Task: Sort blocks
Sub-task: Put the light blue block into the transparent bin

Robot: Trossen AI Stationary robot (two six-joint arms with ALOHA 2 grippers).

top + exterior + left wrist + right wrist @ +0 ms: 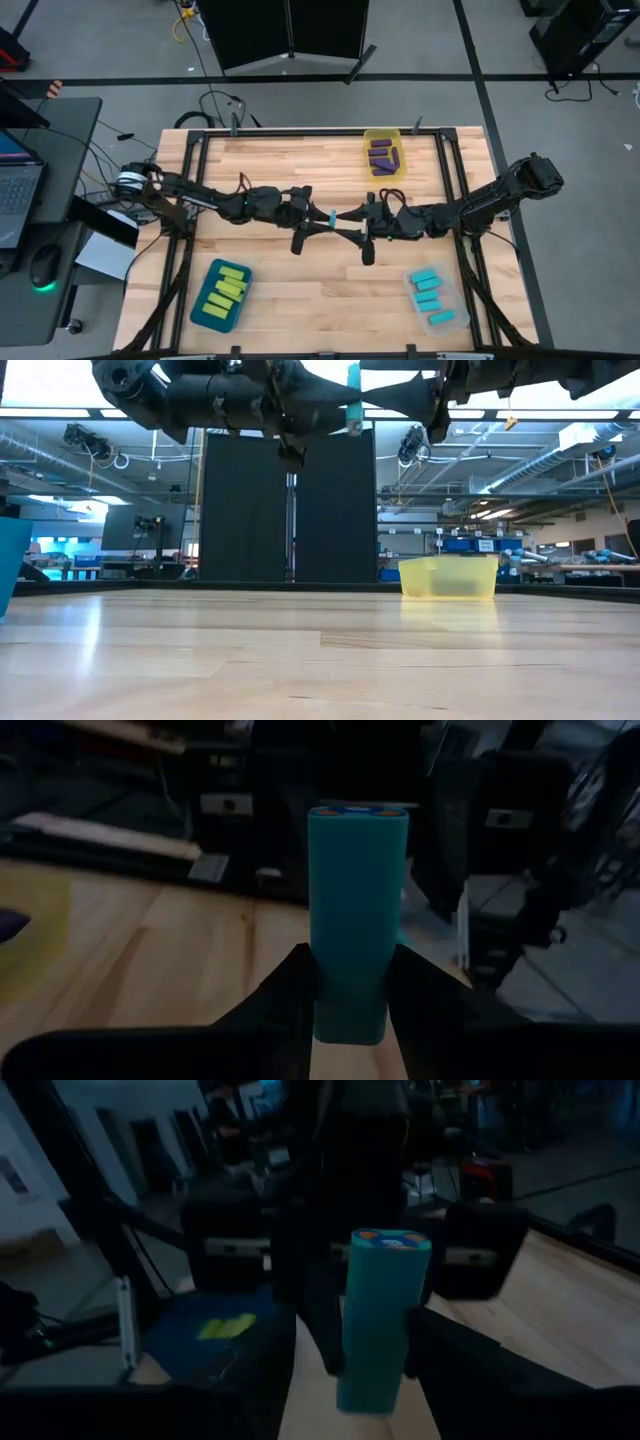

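Clamped upright between the left gripper's (350, 982) two dark fingers, a small flat cyan rectangular block (355, 910) fills the left wrist view, its lower end pinched and its upper end standing free. The right wrist view shows the same cyan block (382, 1315) between the right gripper's (350, 1345) fingers as well, but only the left gripper is closed on it so far, which reads as a handover in mid-air. From above, the two arms meet tip to tip over the middle of the pale wooden worktop (300, 290), with the block (332, 218) held between them, well clear of the surface; the low view confirms it hangs high above the boards (353, 400). The reason is probably reach: the clear bin (437, 299) holding the other cyan bars (430, 296) sits at the near right corner, on the right arm's side, so passing the piece across would spare the left arm a long stretch. Lime green bars (226, 291) already lie in the teal bin (220, 295) at the near left, and purple bars (383, 156) in the yellow bin (382, 153) at the far edge. No loose block shows on the worktop, so the sorting looks nearly finished.
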